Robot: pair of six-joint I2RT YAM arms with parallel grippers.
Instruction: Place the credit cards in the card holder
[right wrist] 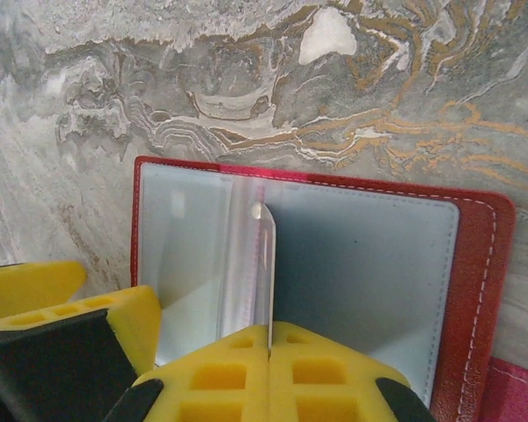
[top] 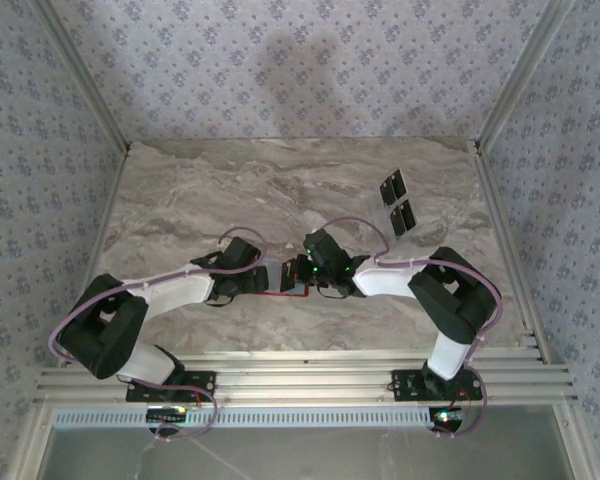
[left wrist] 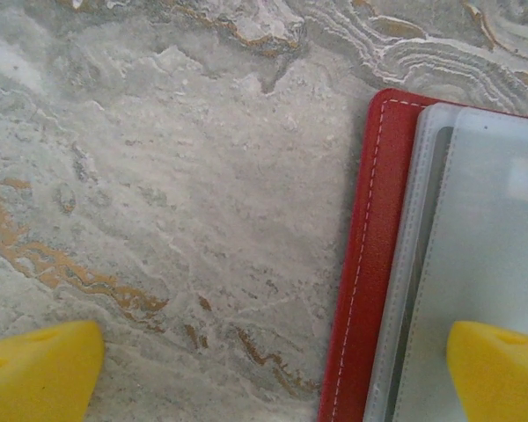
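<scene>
One marble table [top: 180,200], grey with rust-coloured veins and a smooth, hard look, fills the middle of the top view, and both arms reach in to meet at its lower centre. Next in size is the wallet [right wrist: 475,264], lying open and flat there: red leather-like cover, white stitching, rounded corners, frosted plastic pockets inside. Four cards [top: 391,188] [top: 404,217], flat, black and thin, lie at the upper right of the top view, well apart from the wallet and not yet in it. One more card stands upright on its edge at the centre of the right wrist view. The right claw [right wrist: 268,369] is clenched on that card, yellow foam pads pressed together. The left claw [left wrist: 264,378] is released and spread wide, one pad over bare stone at lower left, the other over the pockets at lower right; we cannot tell whether either touches. We judge the risks so: the slick card may slip from the soft pads if pulled hard; the light wallet, unpinned, may slide on the polished stone; and flat cards on a hard top give fingers little edge to catch.
</scene>
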